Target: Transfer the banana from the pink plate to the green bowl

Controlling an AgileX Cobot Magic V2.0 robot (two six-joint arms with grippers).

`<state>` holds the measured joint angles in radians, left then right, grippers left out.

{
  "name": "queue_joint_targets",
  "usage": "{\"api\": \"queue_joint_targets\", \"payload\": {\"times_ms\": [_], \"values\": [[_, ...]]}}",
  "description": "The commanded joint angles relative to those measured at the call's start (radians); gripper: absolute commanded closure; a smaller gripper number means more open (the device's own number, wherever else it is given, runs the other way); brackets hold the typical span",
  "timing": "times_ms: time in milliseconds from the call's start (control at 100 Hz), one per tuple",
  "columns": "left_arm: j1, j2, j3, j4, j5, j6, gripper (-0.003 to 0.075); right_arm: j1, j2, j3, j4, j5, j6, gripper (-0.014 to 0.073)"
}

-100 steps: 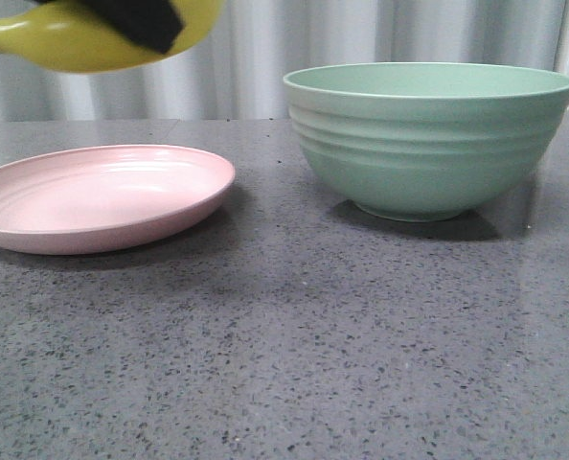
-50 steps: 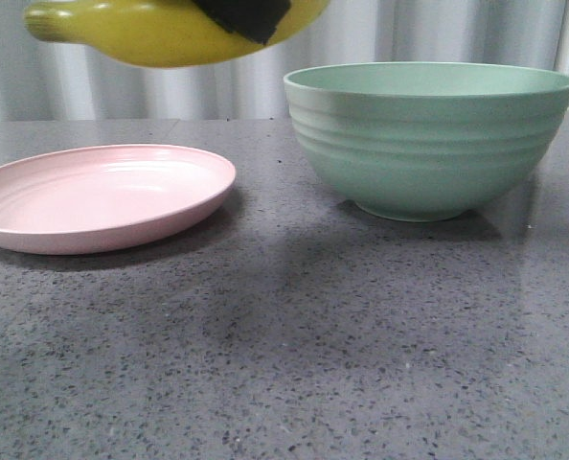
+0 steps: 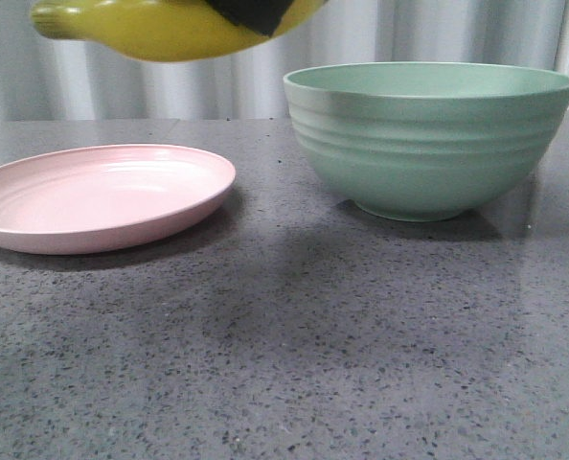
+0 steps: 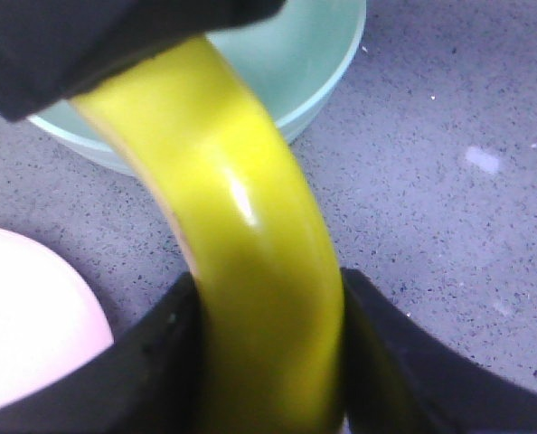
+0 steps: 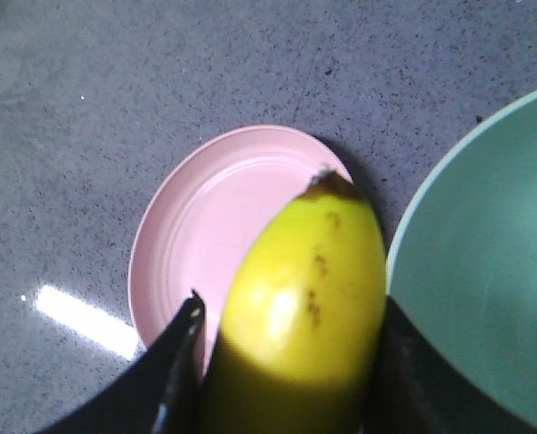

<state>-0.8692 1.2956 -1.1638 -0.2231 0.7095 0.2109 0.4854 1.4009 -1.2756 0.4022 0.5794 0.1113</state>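
The yellow banana [image 3: 160, 29] hangs in the air at the top of the front view, above the gap between the pink plate [image 3: 102, 196] and the green bowl [image 3: 428, 144]. A black finger [image 3: 256, 11] covers part of it. In the left wrist view my left gripper [image 4: 268, 298] is shut on the banana [image 4: 241, 208], with the bowl [image 4: 287, 63] beyond and the plate [image 4: 24, 325] beside. In the right wrist view my right gripper [image 5: 291, 316] closes on the banana's dark-tipped end [image 5: 305, 289], above the empty plate [image 5: 205, 226] and the bowl's rim [image 5: 485, 271].
The plate and bowl stand on a grey speckled countertop [image 3: 284, 355]. A pale corrugated wall [image 3: 438, 34] runs behind the table's far edge. The bowl looks empty in both wrist views.
The banana has moved right from above the plate toward the bowl, then risen slightly. The plate and bowl have not moved.
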Motion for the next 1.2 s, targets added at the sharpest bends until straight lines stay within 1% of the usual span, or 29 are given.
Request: {"api": "queue_joint_targets", "payload": {"times_ms": [0,50,90,160,470,710,830,900,970,1040,1090,1140,1190], "values": [[-0.009,-0.033,-0.038,-0.019,-0.067,0.007,0.0423,0.001,-0.029,-0.033,-0.024,-0.027,-0.06,0.0669],[-0.007,-0.033,-0.038,-0.019,-0.067,0.007,0.0338,0.001,-0.029,-0.033,-0.024,-0.027,-0.06,0.0668],[-0.007,-0.033,-0.038,-0.019,-0.067,0.007,0.0288,0.001,-0.029,-0.033,-0.026,-0.03,-0.06,0.0668],[-0.005,-0.042,-0.038,-0.005,-0.067,0.007,0.0254,-0.012,-0.029,-0.033,-0.028,-0.038,-0.06,0.0668],[-0.005,-0.145,-0.038,0.014,-0.067,0.005,0.0256,-0.17,-0.031,-0.084,-0.034,-0.046,-0.06,0.0668],[-0.005,-0.168,-0.038,0.014,-0.067,0.003,0.0256,-0.271,-0.024,-0.095,-0.131,-0.075,-0.06,0.0668],[-0.005,-0.168,-0.038,0.014,-0.067,0.003,0.0256,-0.292,-0.001,-0.095,-0.157,-0.084,-0.06,0.0654],[-0.005,-0.168,-0.038,0.014,-0.067,0.003,0.0256,-0.292,0.015,-0.095,-0.196,-0.102,-0.06,0.0617],[-0.005,-0.168,-0.038,0.014,-0.067,0.003,0.0256,-0.292,0.037,-0.095,-0.209,-0.114,-0.06,0.0549],[-0.005,-0.168,-0.038,0.014,-0.067,0.003,0.0256,-0.292,0.057,-0.095,-0.216,-0.116,-0.06,0.0444],[-0.005,-0.168,-0.038,0.014,-0.067,0.003,0.0256,-0.292,0.068,-0.095,-0.215,-0.116,-0.06,0.0354],[-0.005,-0.168,-0.038,0.014,-0.067,0.003,0.0256,-0.292,0.074,-0.095,-0.215,-0.116,-0.06,0.0291],[-0.005,-0.168,-0.038,0.014,-0.067,0.003,0.0256,-0.292,0.079,-0.095,-0.215,-0.116,-0.06,0.0253]]}}
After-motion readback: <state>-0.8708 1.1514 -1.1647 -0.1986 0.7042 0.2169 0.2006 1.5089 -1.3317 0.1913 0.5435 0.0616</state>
